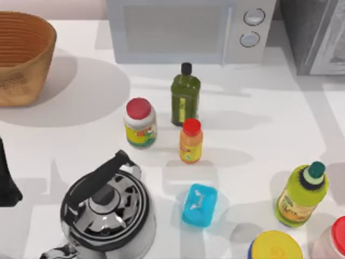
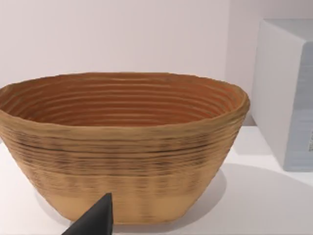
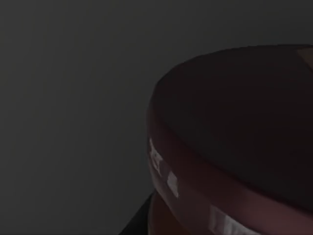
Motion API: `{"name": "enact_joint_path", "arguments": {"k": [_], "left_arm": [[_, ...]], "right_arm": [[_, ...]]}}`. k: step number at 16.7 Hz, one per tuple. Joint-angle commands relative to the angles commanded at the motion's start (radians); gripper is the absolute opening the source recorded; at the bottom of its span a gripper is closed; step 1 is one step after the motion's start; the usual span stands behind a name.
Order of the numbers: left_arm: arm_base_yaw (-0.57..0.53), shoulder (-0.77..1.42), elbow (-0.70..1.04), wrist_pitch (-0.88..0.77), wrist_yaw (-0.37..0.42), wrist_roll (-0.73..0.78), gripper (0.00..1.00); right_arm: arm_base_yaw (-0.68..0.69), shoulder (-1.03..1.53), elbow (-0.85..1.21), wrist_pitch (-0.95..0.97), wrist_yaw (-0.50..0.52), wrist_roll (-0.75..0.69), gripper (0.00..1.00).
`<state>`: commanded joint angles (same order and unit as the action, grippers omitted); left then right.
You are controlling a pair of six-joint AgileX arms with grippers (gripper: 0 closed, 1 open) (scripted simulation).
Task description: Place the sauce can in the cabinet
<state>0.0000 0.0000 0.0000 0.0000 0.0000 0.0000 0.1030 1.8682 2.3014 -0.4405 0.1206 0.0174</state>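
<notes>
Sauce can: position cannot be told, since the right wrist view is dark. Cabinet [image 1: 315,32] stands at the frame's upper right, beside the microwave [image 1: 183,29]. Right arm's grip: cannot tell. Left arm [image 1: 6,181] is parked at the left edge, facing the basket [image 2: 122,147]; grip state cannot be told. Likely step: carry or placement. Next: confirm the can is seated inside, then release.
</notes>
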Motion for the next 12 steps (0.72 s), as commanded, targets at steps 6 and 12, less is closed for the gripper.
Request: {"name": "enact_joint_path", "arguments": {"k": [6,12], "left_arm": [[0.0,0.0,0.0,0.0,0.0,0.0,1.0],[0.0,0.0,0.0,0.0,0.0,0.0,1.0]], "right_arm": [[0.0,0.0,0.0,0.0,0.0,0.0,0.45],[0.0,0.0,0.0,0.0,0.0,0.0,0.9]]}}
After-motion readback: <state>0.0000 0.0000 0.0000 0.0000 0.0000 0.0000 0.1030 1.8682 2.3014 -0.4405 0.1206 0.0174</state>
